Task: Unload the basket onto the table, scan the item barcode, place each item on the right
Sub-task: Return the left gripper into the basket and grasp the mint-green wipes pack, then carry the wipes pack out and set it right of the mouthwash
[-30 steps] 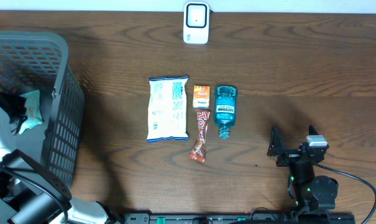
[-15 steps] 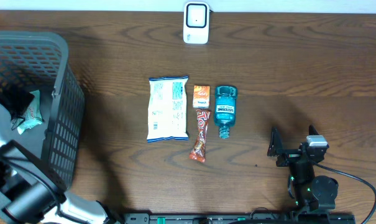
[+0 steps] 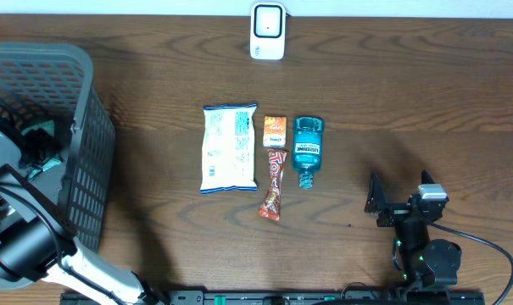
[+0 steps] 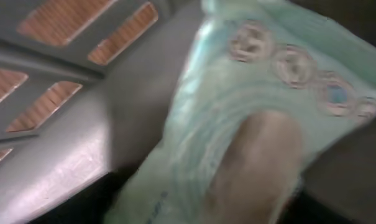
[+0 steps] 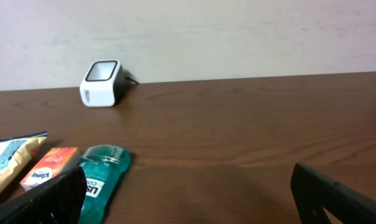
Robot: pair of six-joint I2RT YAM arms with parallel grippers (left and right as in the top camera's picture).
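Left claw (image 3: 31,149), grip unreadable, hangs close over one pale green packet (image 4: 237,93) inside the one grey basket (image 3: 86,169) at frame left; a snag on lifting could drag packet or basket. Right claw (image 5: 188,196), lower right, gapes wide and empty. Centre: one white bag (image 3: 229,147), one orange box (image 3: 275,130), one candy bar (image 3: 274,183), one blue bottle (image 3: 307,151); one scanner (image 3: 267,31), top.

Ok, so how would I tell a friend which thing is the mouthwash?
Look at the middle of the dark wooden table, where four items lie in a cluster. The mouthwash bottle is the rightmost, lying beside the small orange box. It alone is a see-through teal bottle.
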